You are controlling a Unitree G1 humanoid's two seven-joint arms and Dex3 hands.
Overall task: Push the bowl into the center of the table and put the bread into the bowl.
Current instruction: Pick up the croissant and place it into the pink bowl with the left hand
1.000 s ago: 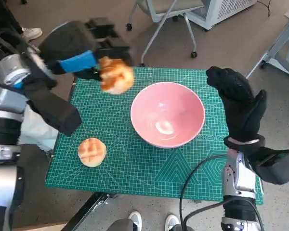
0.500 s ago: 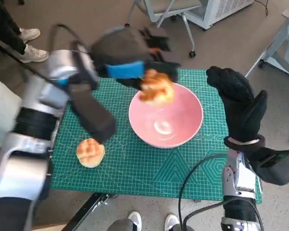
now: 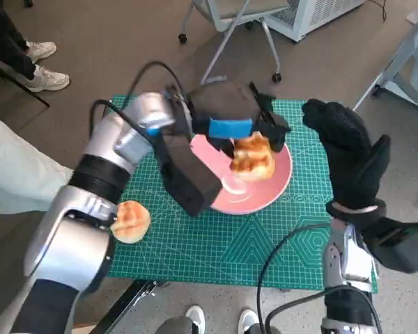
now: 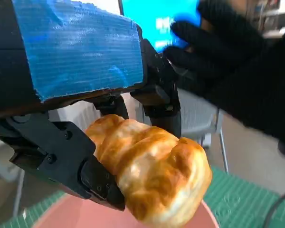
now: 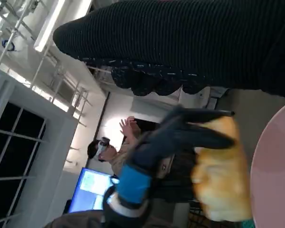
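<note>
— Quick count from my end: bread rolls?
— I see two. One bread roll [image 3: 253, 156] over the bowl, a second roll [image 3: 130, 220] on the mat's left edge.
— Bowls?
— One pink bowl [image 3: 275, 182]. One green cutting mat [image 3: 230, 243].
— Hands?
— Two: left hand [image 3: 231, 118], right hand [image 3: 348, 149].
— People?
— I count one person [image 5: 115, 153] in the right wrist view; head view shows one pair of white shoes [image 3: 221, 320] at the near edge and two sneakers [image 3: 45, 62] top left. Two wheeled chair bases [image 3: 230, 38].
</note>
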